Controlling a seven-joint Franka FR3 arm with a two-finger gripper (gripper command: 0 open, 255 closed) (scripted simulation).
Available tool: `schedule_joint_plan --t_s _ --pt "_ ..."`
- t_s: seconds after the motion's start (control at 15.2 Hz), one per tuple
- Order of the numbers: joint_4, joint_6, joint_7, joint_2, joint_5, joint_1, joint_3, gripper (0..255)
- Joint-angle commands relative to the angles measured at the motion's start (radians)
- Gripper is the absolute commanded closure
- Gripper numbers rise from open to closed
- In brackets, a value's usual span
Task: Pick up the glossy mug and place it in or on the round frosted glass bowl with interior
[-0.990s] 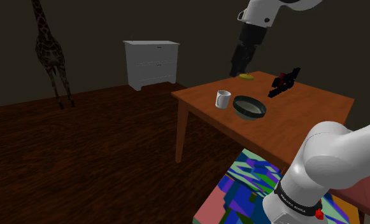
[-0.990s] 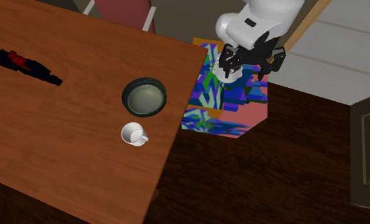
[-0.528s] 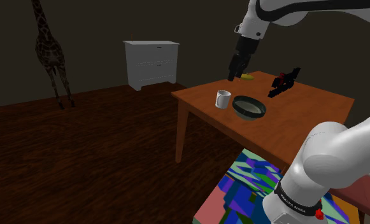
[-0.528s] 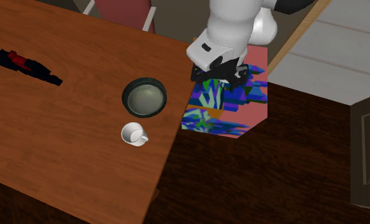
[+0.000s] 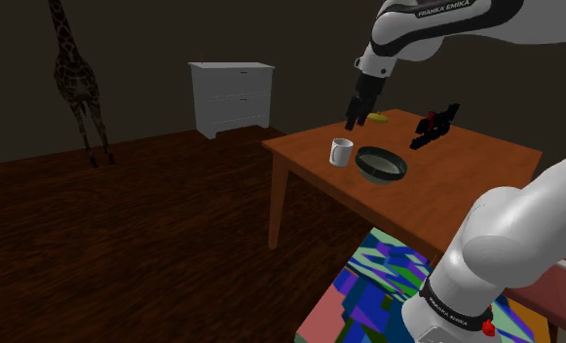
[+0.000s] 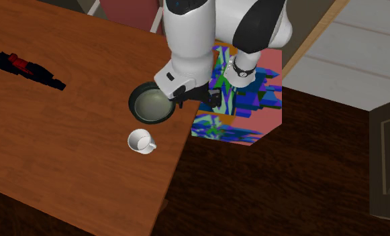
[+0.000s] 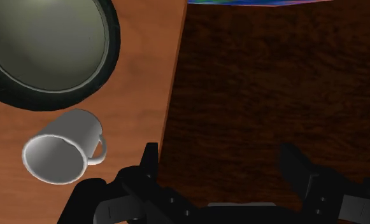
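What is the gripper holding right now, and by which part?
Nothing. The black gripper has its fingers standing apart with nothing between them, and the glossy white mug sits free on the brown wooden table.

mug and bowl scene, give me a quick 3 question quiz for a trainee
1. True or false: the mug already sits inside the bowl.
2. Multiple choice: the gripper is A) open, B) shut on the mug, C) shut on nothing.
3. Short answer: on the table, is the mug upright or tipped over?

Key: 1 false, the mug stands beside the bowl. 2 A. 3 upright.
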Motion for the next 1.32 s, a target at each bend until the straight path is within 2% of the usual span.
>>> schedule_joint_plan --t_s 0.0,0.33,0.66,0.92,1.25 --pt "0.031 0.033 -0.038 0.068 0.01 0.0 -0.034 0" --pt "0.12 0.098 -0.148 0.24 0.063 -0.008 -0.117 0" --pt "0.239 0.138 -0.272 0.433 0.159 -0.032 -0.18 0" --pt "0.358 0.145 -0.369 0.599 0.255 -0.078 -0.203 0" --pt "0.542 0.124 -0.465 0.807 0.365 -0.17 -0.195 0"
